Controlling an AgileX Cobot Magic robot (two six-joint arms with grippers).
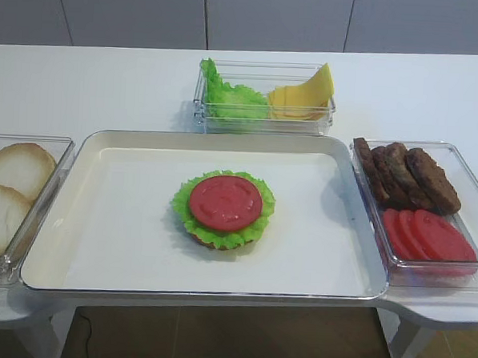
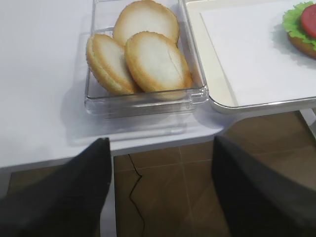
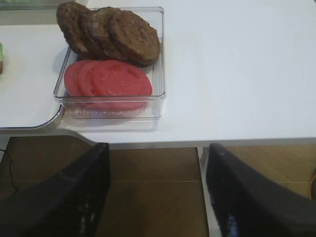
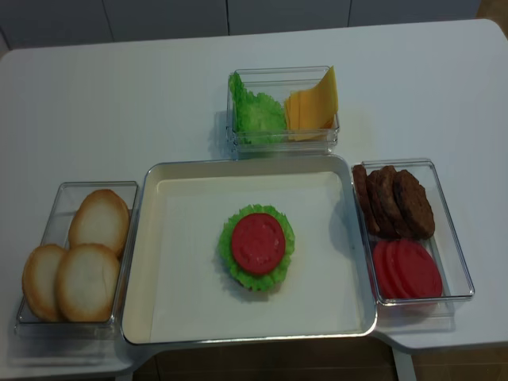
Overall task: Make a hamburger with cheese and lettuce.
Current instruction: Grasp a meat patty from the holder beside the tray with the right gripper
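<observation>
The hamburger (image 1: pixel 224 210) (image 4: pixel 256 247) sits in the middle of the white tray (image 1: pixel 115 245) (image 4: pixel 178 317): a tan bun base, a frilly lettuce rim and a red tomato slice on top. Its edge shows at the far right of the left wrist view (image 2: pixel 301 27). Loose lettuce (image 1: pixel 227 98) (image 4: pixel 255 113) and cheese (image 1: pixel 303 96) (image 4: pixel 312 109) share a clear box behind the tray. My left gripper (image 2: pixel 160 190) hangs open off the table's front edge, below the bun box. My right gripper (image 3: pixel 157 190) is open too, off the front edge below the patty box.
A clear box of bun halves (image 1: pixel 10 191) (image 2: pixel 140 54) (image 4: pixel 79 258) stands left of the tray. A clear box with brown patties (image 1: pixel 404 172) (image 3: pixel 111 32) (image 4: pixel 393 198) and tomato slices (image 1: pixel 428 235) (image 3: pixel 108 81) (image 4: pixel 406 268) stands right of it. Brown floor lies below both grippers.
</observation>
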